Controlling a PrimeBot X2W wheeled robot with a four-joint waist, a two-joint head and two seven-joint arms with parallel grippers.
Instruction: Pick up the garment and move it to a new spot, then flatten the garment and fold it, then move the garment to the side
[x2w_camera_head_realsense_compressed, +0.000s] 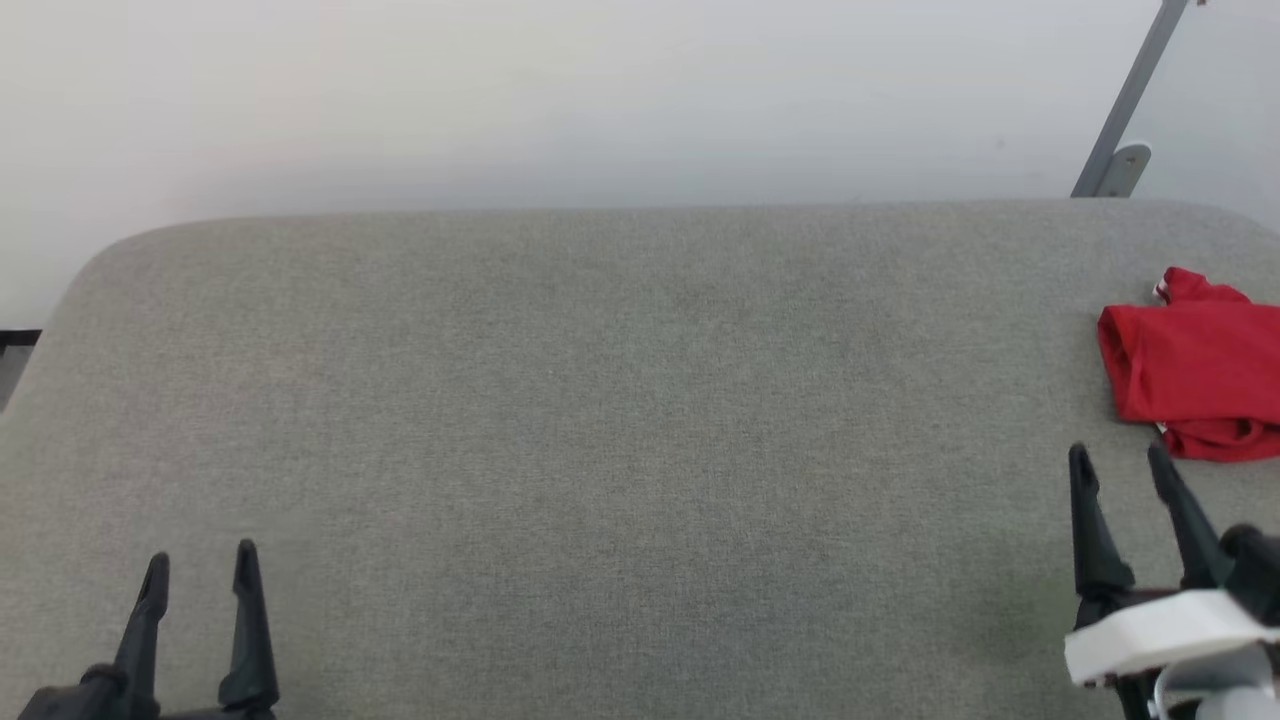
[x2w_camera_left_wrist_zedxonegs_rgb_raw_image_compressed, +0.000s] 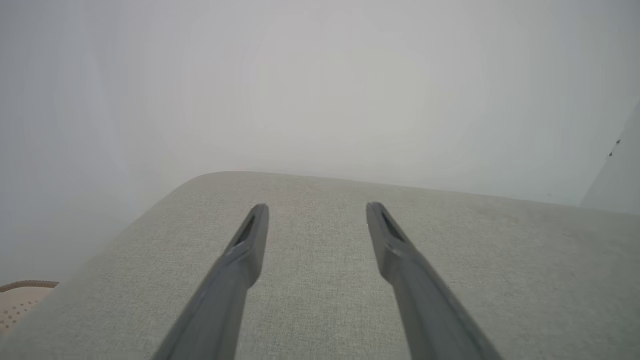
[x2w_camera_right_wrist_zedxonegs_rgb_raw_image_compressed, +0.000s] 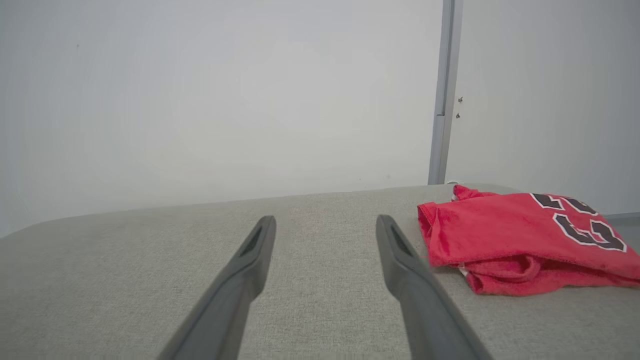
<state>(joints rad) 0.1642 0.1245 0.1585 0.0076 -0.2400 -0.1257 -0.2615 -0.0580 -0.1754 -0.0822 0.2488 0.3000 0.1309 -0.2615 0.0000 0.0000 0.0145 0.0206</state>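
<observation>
- The garment (x2w_camera_head_realsense_compressed: 1195, 365) is a red shirt lying folded in a compact bundle at about 3 o'clock on the bench (x2w_camera_head_realsense_compressed: 600, 400), close to its right edge, where the head view cuts it off.
- In the right wrist view, black lettering (x2w_camera_right_wrist_zedxonegs_rgb_raw_image_compressed: 580, 220) with white outlines lies face up on the top layer. The lower layers bunch into a soft roll along the near edge, and a sliver of white trim peeks out beneath.
- Nothing holds or touches the garment, and its fabric rests on the bench.
- The right tool (x2w_camera_head_realsense_compressed: 1120, 460) sits at about 5 o'clock in the head view. Its two dark fingers are spread apart and pinch nothing, and the garment lies just beyond its tips, toward 1 o'clock.
- In its own wrist view, the right tool (x2w_camera_right_wrist_zedxonegs_rgb_raw_image_compressed: 326, 220) points over bare bench with the garment off at 3 o'clock.
- The left tool (x2w_camera_head_realsense_compressed: 203, 556) is at about 7 o'clock in the head view, well apart from the garment. Its fingers are likewise spread and empty above the bench.
- The bench is covered in grey woven fabric and has rounded far corners.
- A plain pale wall (x2w_camera_head_realsense_compressed: 500, 90) stands behind the bench at 12 o'clock.
- A grey metal bar (x2w_camera_head_realsense_compressed: 1130, 100) slants up against the wall at about 1 o'clock.
</observation>
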